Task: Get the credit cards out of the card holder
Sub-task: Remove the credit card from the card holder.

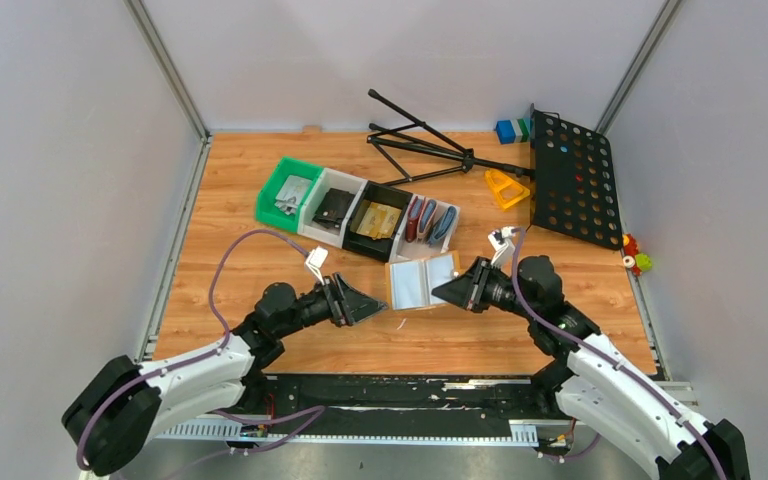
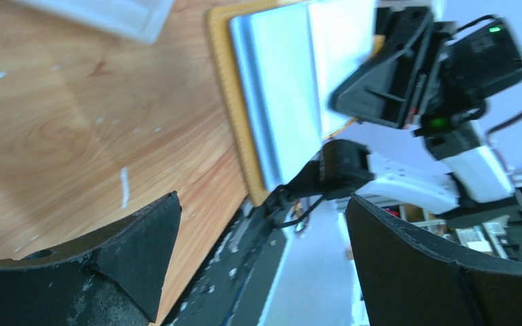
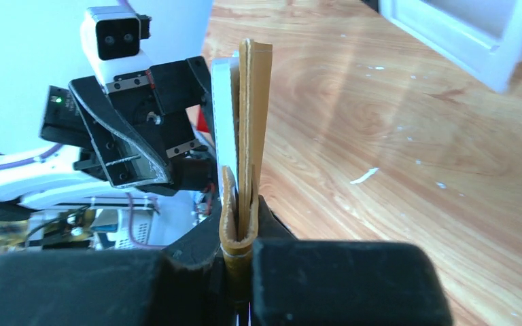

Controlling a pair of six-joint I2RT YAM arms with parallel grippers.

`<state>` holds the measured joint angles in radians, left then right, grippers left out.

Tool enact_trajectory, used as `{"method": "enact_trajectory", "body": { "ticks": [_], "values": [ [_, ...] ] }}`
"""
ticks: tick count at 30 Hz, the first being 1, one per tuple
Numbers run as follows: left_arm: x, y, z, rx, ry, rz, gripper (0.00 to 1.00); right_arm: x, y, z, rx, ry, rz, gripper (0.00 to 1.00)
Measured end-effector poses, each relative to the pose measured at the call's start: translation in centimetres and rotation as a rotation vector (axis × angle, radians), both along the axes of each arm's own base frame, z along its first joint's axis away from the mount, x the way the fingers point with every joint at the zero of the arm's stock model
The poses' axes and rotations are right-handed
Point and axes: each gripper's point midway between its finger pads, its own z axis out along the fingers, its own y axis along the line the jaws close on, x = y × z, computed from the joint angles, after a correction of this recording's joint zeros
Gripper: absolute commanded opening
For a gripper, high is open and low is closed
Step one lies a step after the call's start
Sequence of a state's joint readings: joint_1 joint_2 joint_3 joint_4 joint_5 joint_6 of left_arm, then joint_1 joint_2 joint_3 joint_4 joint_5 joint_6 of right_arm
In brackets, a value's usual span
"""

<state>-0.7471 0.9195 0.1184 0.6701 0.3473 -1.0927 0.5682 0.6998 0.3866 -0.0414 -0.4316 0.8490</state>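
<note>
The mustard-yellow card holder (image 1: 422,283) is spread open at mid-table, its pale grey-blue lining facing up. My right gripper (image 1: 442,290) is shut on its right edge. The right wrist view shows the mustard leather (image 3: 253,136) edge-on, pinched between the fingers of my right gripper (image 3: 245,252). My left gripper (image 1: 380,304) is open and empty just left of the holder, not touching it. In the left wrist view the holder (image 2: 279,88) lies beyond my left gripper (image 2: 262,210), whose jaws stand wide apart. No credit card shows in the holder from any view.
A row of bins stands behind the holder: green (image 1: 287,193), white (image 1: 332,207), black (image 1: 378,220) with gold-tan flat pieces, and white (image 1: 432,222) with dark-red and blue wallets. A black tripod (image 1: 420,150), a perforated black panel (image 1: 572,178) and a yellow piece (image 1: 505,187) lie at the back right.
</note>
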Motion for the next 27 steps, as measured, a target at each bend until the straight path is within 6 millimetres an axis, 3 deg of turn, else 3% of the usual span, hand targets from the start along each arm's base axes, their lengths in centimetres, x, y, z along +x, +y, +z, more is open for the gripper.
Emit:
{"method": "enact_trajectory", "body": {
  "ticks": [6, 9, 12, 17, 19, 24, 27],
  "values": [
    [-0.4, -0.1, 4.4, -0.154, -0.052, -0.024, 0.97, -1.0, 1.0, 4.1, 0.11, -0.015, 0.074, 0.0],
    [-0.6, -0.5, 5.0, -0.189, -0.031, -0.048, 0.93, -1.6, 1.5, 5.6, 0.162, -0.028, 0.12, 0.0],
    [-0.7, -0.9, 5.0, -0.215, 0.006, -0.072, 0.81, -2.3, 1.8, 6.5, 0.197, -0.029, 0.159, 0.0],
    [-1.0, -1.4, 6.6, -0.3, 0.0, -0.114, 0.52, -2.7, 1.9, 6.6, 0.202, -0.024, 0.184, 0.0],
    [-1.3, -1.5, 7.3, -0.332, -0.011, -0.139, 0.44, -2.7, 1.9, 6.5, 0.199, -0.024, 0.184, 0.0],
    [-1.9, -1.6, 8.8, -0.402, -0.039, -0.184, 0.42, -2.6, 1.8, 6.0, 0.18, -0.024, 0.179, 0.0],
    [-2.1, -1.6, 9.3, -0.427, -0.053, -0.196, 0.3, -2.3, 1.8, 5.4, 0.166, -0.025, 0.169, 0.01]
  ]
}}
